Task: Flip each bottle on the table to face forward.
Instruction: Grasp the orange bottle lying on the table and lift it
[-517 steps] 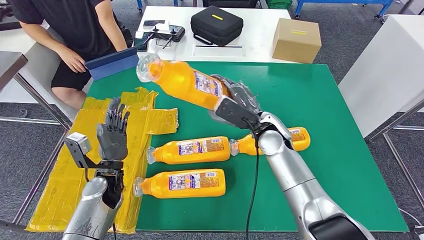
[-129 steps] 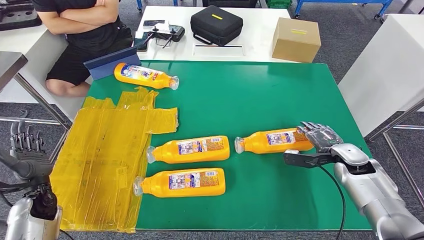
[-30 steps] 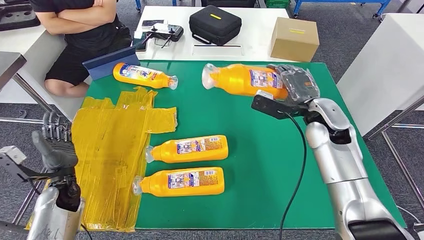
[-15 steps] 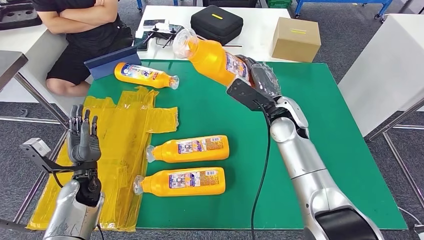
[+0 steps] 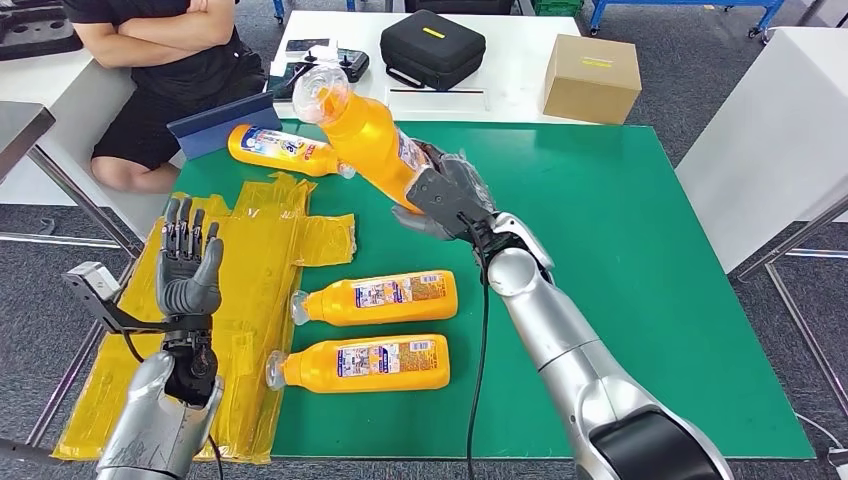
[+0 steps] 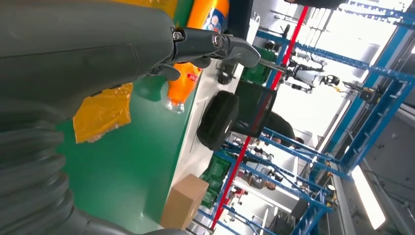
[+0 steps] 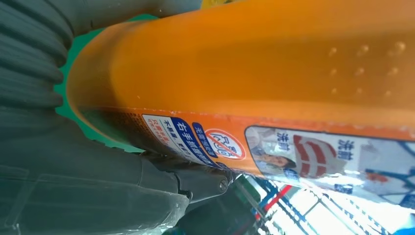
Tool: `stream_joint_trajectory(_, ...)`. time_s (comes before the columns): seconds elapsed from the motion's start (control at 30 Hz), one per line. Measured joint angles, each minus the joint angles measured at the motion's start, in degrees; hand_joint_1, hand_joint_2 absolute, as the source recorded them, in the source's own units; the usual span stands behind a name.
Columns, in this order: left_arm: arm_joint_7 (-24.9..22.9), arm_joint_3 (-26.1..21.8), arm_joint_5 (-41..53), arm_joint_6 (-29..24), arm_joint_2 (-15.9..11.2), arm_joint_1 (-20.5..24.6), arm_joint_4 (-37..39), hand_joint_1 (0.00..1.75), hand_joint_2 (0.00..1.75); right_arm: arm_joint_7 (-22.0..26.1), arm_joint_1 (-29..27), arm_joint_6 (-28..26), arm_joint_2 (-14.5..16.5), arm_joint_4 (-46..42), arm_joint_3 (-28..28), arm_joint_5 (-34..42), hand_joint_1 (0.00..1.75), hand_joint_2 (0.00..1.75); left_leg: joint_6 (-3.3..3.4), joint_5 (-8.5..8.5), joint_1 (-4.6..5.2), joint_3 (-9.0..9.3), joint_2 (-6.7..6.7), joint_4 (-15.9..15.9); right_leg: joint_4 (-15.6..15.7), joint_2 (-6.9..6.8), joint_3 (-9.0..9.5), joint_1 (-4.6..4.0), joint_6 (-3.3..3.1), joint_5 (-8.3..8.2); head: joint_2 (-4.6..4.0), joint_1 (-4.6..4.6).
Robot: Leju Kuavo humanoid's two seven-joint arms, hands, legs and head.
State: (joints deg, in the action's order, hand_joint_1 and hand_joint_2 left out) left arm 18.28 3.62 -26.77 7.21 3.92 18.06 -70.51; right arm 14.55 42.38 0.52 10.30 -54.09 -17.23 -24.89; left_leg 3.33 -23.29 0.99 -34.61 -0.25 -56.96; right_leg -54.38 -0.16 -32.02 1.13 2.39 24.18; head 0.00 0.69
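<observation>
Right hand [image 5: 452, 196] gripped an orange bottle [image 5: 362, 130] tilted above the desk [image 5: 600, 230]; left hand [image 5: 188, 270] was raised, fingers spread, holding nothing.

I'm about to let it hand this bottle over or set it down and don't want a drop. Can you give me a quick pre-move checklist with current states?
1. Right hand grips the raised orange plastic bottle at its base end: ok.
2. Bottle lifted off the green table mat, tilted, neck end up toward the far left: ok.
3. Left hand raised with fingers apart, holding nothing: ok.
4. Far orange bottle lies close under the raised one; landing room there: cannot tell.
5. Two near orange bottles lie apart from the arm's path: ok.
6. Grip firmness: cannot tell.
</observation>
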Motion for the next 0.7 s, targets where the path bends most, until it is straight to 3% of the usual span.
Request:
stream_joint_trajectory(0.33, -0.15, 3.39, -0.15, -0.54, 0.89, 2.09, 0.30, 0.00, 1.75, -0.55, 0.55, 0.00, 2.37, 3.16, -1.31, 1.59, 1.75, 1.75, 0.00, 0.01, 0.03, -0.01, -0.01, -0.01, 0.01, 0.00, 0.01, 0.01, 0.00, -0.01, 0.00, 0.01)
stream_joint_trajectory(0.7, -5.93, 7.77, -2.96, -0.49, 3.77, 2.47, -3.53, 0.00, 1.75, -3.73, 0.86, -0.04, 4.94, 6.70, -3.62, 1.42, 1.75, 1.75, 0.00, 0.01, 0.02, -0.02, 0.00, -0.01, 0.01, 0.00, 0.00, 0.01, 0.00, 0.00, 0.00, 0.01)
